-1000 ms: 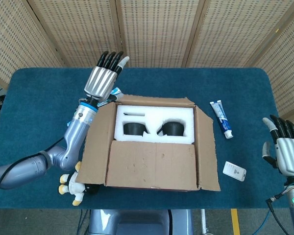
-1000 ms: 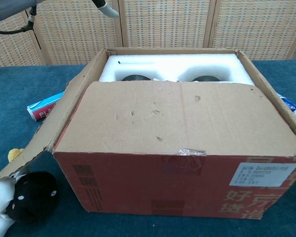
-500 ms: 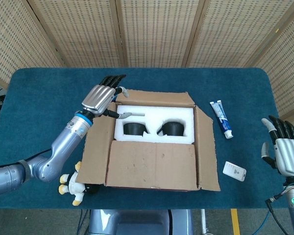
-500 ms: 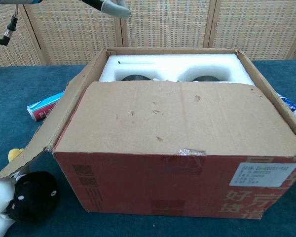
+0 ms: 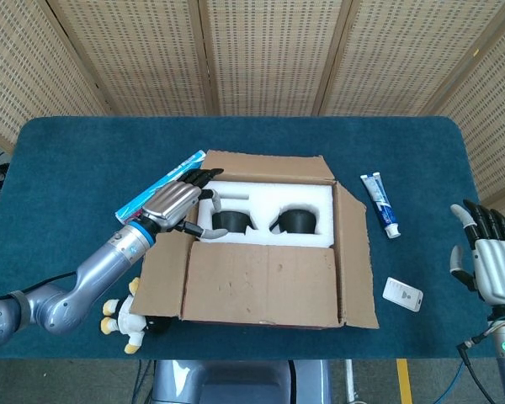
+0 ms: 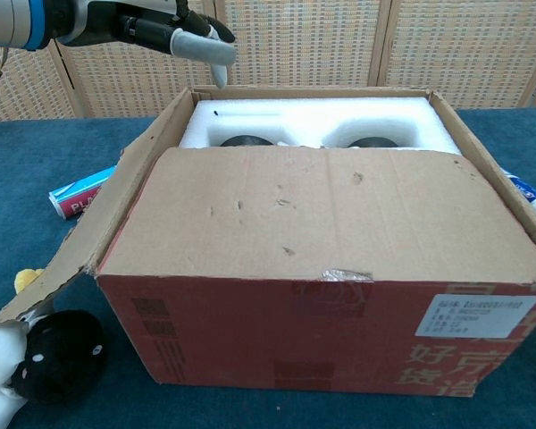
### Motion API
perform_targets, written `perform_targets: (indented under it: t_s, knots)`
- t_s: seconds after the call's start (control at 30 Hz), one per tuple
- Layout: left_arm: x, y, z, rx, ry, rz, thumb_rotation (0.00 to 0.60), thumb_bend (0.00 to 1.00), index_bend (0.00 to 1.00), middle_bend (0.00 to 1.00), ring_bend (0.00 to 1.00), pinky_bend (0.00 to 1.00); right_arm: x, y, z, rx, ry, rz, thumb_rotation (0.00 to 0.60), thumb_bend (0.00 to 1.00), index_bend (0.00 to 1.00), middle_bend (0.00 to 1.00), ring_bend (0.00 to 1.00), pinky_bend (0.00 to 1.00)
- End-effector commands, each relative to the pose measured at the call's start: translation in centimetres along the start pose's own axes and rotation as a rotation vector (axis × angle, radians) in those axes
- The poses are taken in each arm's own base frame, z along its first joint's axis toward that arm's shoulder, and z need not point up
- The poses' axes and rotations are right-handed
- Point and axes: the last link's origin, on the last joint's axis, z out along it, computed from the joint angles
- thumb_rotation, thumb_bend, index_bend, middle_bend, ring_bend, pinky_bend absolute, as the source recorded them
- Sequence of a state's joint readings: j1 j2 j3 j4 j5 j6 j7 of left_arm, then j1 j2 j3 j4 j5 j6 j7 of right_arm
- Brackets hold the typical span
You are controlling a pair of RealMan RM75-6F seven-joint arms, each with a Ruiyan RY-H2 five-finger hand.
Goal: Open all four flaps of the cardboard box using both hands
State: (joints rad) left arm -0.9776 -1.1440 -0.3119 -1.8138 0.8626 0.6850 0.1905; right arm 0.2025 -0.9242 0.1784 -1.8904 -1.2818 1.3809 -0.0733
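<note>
The cardboard box (image 5: pixel 261 320) stands mid-table, red on its front side (image 6: pixel 322 340). Its near flap (image 5: pixel 261 282) lies folded over the front half. The left flap (image 5: pixel 164 269) slants outward, the right flap (image 5: pixel 353 252) is spread out, and the far flap (image 5: pixel 265 166) leans back. White foam (image 5: pixel 265 210) with two dark round items shows inside. My left hand (image 5: pixel 175 204) hovers over the box's left far corner with fingers apart, holding nothing; in the chest view the left hand (image 6: pixel 152 27) is at top left. My right hand (image 5: pixel 486 261) is open, far off by the table's right edge.
A toothpaste tube (image 5: pixel 380 204) and a small white device (image 5: pixel 402 294) lie right of the box. A blue plastic-wrap carton (image 5: pixel 156 189) lies behind the left hand. A plush toy (image 5: pixel 126 316) sits under the left flap at the near left corner.
My left hand has come down and toward me, from beyond the far left corner to over the box's left edge, uncovering the blue carton. The right hand has stayed put.
</note>
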Motion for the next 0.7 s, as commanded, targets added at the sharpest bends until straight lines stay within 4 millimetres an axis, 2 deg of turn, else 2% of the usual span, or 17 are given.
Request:
perform_targets:
  t_s: [0.03, 0.3, 0.7]
  knots:
    - [-0.7, 0.3, -0.5, -0.024, 0.017, 0.041, 0.19, 0.13, 0.42, 0.0, 0.0, 0.0, 0.0, 0.0, 0.0, 0.001, 0.0, 0.0, 0.6, 0.72, 0.1, 0.05, 0.0, 0.0]
    - [-2.3, 0.8, -1.0, -0.057, 0.004, 0.097, 0.186, 0.12, 0.42, 0.0, 0.0, 0.0, 0.2, 0.2, -0.2, -0.004, 0.005, 0.004, 0.6, 0.72, 0.1, 0.05, 0.0, 0.0]
    - [-3.7, 1.2, -1.4, -0.06, -0.021, 0.108, 0.177, 0.11, 0.42, 0.0, 0.0, 0.0, 0.2, 0.4, -0.4, -0.008, 0.006, 0.012, 0.6, 0.72, 0.1, 0.05, 0.0, 0.0]
